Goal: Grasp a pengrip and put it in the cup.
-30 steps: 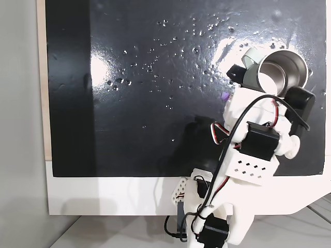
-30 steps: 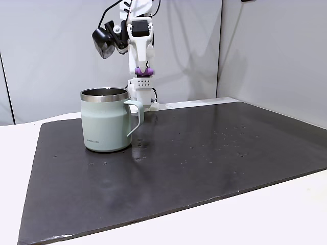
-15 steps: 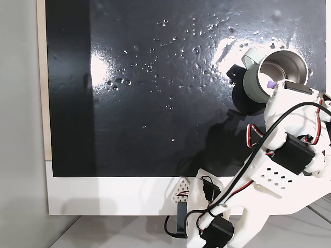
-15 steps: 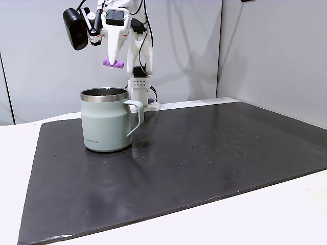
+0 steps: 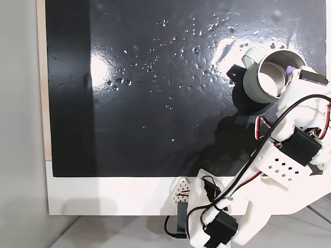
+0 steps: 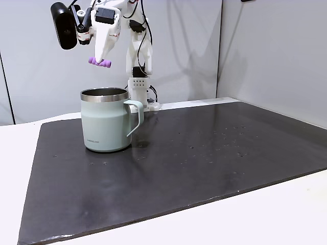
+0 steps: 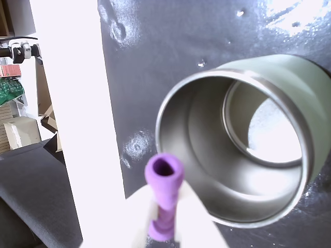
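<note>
Tool (image 6: 100, 60) pinching purple pengrip (image 6: 99, 62), raised above cup (image 6: 107, 126) rim

The only lettering is a small dark printed mark low on the pale grey-green outside wall of the cup (image 6: 104, 120), to the left of its handle in a fixed view, and it is too small to read.
</note>
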You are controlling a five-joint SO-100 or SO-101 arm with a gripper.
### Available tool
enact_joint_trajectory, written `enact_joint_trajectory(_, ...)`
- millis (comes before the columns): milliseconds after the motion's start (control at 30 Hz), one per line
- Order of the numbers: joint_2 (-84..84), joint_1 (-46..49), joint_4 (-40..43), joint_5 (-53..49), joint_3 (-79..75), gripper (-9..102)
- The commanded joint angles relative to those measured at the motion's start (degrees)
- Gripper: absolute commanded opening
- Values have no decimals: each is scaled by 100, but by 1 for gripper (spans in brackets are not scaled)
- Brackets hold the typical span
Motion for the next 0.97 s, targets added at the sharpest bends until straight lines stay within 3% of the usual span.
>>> enact_joint_trajectory(0, 53, 26, -211, -62, -316, 1)
enact_joint_trajectory(133, 176, 26, -211, 0, -149, 25)
enact_joint_trajectory(200, 264, 18, -202, 53, -88, 31)
enact_joint_trajectory(933, 844, -264, -18, 123, 475, 28)
